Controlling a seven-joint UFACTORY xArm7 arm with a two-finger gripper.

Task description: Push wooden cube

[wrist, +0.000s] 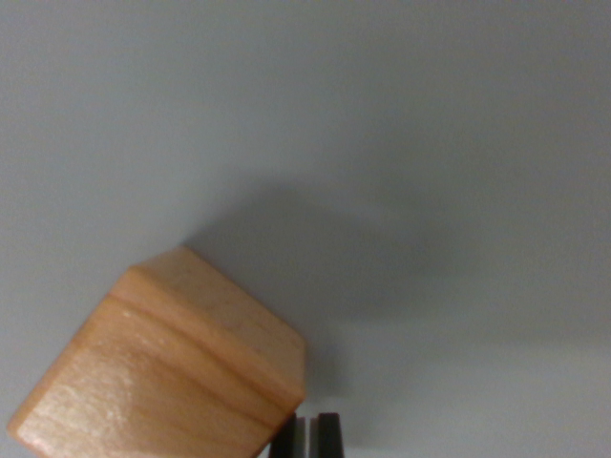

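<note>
We see the cube (162, 367) in the lower left, its right edge touching our pincer (313, 436), whose tips look almost together, gripping nothing. Bare counter (401, 124) fills the rest.

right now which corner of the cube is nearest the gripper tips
The lower right corner of the wooden cube, directly beside the dark gripper tips; its other corners lie further left or up.

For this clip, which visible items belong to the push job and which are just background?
Belongs to the job:
- wooden cube, lower left of the wrist view
- end effector, dark tips at the bottom edge, beside the cube's lower right corner

Just there:
- plain grey surface; nothing else lies on it
</note>
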